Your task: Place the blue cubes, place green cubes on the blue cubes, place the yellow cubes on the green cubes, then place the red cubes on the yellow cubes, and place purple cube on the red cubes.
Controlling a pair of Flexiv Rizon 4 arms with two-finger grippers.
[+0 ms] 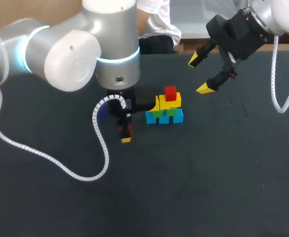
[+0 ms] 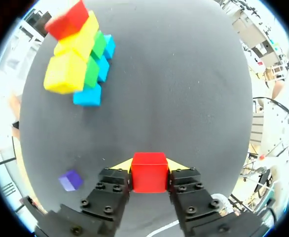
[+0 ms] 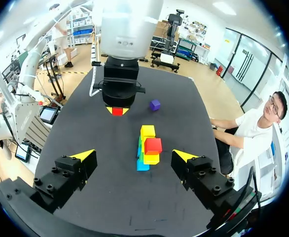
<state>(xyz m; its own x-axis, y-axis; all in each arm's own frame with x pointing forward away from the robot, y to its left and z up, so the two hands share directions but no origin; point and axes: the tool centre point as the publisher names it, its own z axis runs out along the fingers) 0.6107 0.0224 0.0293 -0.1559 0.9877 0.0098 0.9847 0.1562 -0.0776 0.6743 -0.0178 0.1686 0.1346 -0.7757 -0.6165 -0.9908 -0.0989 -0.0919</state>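
Fingers of the left gripper (image 2: 149,165) are clamped on a red cube (image 2: 149,174). A purple cube (image 2: 70,180) is seen beside it, mostly hidden overhead by the left arm (image 1: 116,44). Farther off, the stack (image 1: 165,109) is topped by another red block, and the right gripper (image 1: 199,75) is held apart above the table.

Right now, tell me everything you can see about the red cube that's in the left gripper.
The red cube is a plain, smooth block of even colour, looking like painted wood or plastic. It sits squarely between the fingers of the left gripper, both yellow tips against opposite sides, so it is clamped. It is over the dark table, apart from the cube stack; it is lifted just clear of the table.
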